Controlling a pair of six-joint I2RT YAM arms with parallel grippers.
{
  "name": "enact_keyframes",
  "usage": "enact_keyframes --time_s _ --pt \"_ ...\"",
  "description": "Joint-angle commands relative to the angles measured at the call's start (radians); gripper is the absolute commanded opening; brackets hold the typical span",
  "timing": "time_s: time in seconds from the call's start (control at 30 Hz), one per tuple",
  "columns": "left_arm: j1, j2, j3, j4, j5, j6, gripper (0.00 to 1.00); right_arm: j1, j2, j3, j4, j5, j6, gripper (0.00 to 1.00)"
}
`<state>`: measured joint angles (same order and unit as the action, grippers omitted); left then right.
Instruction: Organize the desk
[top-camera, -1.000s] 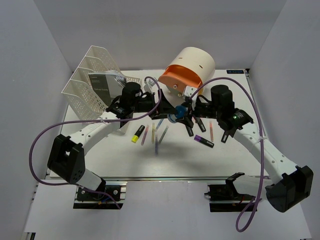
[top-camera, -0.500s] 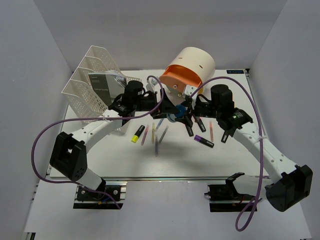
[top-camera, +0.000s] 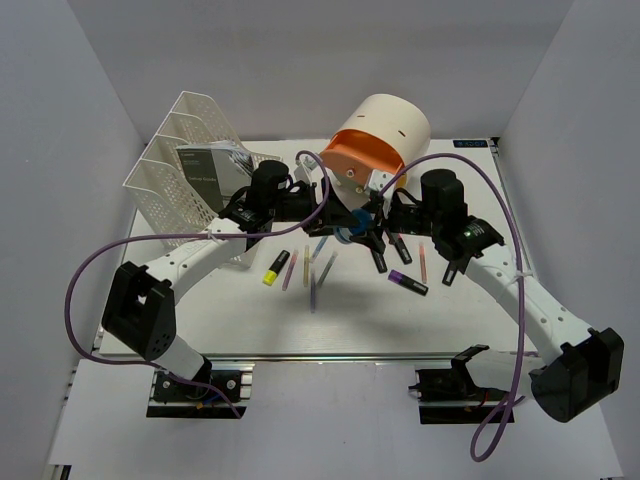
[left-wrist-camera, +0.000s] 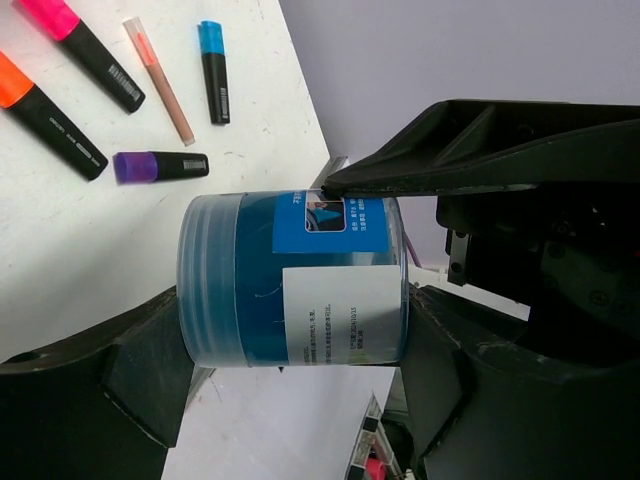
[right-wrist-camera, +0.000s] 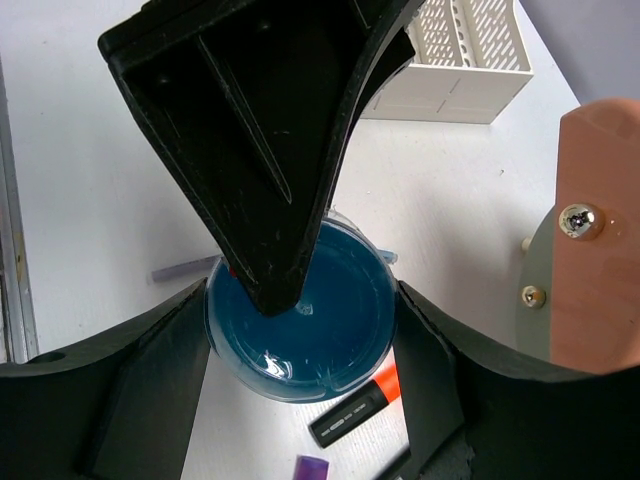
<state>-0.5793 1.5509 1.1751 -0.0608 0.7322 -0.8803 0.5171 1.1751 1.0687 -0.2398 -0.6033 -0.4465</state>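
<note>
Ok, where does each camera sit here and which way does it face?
Top external: above and behind the robot, looking down on the desk; both arms show.
Left wrist: sees the blue jar side-on between its own gripper fingers.
Right wrist: looks at the jar's end, own fingers flanking it.
Shared: both wrists see the jar.

The left hand (top-camera: 342, 216) has barely moved, its fingers (left-wrist-camera: 130, 370) now flanking the blue jar (left-wrist-camera: 290, 290)

Bright, even light from above; soft, faint shadows lie on the flat white tabletop (top-camera: 250, 320). All three views are sharp.
</note>
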Motion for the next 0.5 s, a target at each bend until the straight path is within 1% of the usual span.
enact_keyframes --time_s 0.0,0.03,0.1,0.13,0.2,0.23,0.27,0.33,0.47 --pt "-0.01 -0.008 0.027 0.001 -0.019 0.029 0.06 0.001 -0.032 0.002 0.105 -0.013 0.032 0.61" --pt "-0.01 -0.009 0.029 -0.004 -0.022 0.033 0.02 0.0 -0.034 -0.001 0.106 -0.012 0.035 0.69" --pt "-0.01 -0.017 0.05 -0.043 -0.05 0.072 0.0 -0.002 -0.044 -0.006 0.105 0.014 0.04 0.77" --pt "-0.01 -0.02 0.063 -0.088 -0.06 0.09 0.0 -0.002 -0.046 -0.006 0.1 0.025 0.04 0.79" --pt "-0.01 -0.029 0.121 -0.152 -0.129 0.173 0.0 -0.005 -0.064 -0.01 0.079 0.054 0.04 0.82" --pt "-0.01 -0.031 0.142 -0.213 -0.157 0.202 0.0 -0.011 -0.071 -0.01 0.068 0.062 0.037 0.83" --pt "-0.01 -0.031 0.19 -0.24 -0.206 0.245 0.0 -0.008 -0.086 -0.013 0.059 0.068 0.035 0.84" --pt "-0.001 -0.032 0.23 -0.293 -0.241 0.274 0.0 -0.017 -0.103 -0.026 0.024 0.083 0.031 0.87" --pt "0.01 -0.02 0.331 -0.356 -0.313 0.331 0.0 -0.032 -0.156 -0.065 -0.009 0.105 0.043 0.88"
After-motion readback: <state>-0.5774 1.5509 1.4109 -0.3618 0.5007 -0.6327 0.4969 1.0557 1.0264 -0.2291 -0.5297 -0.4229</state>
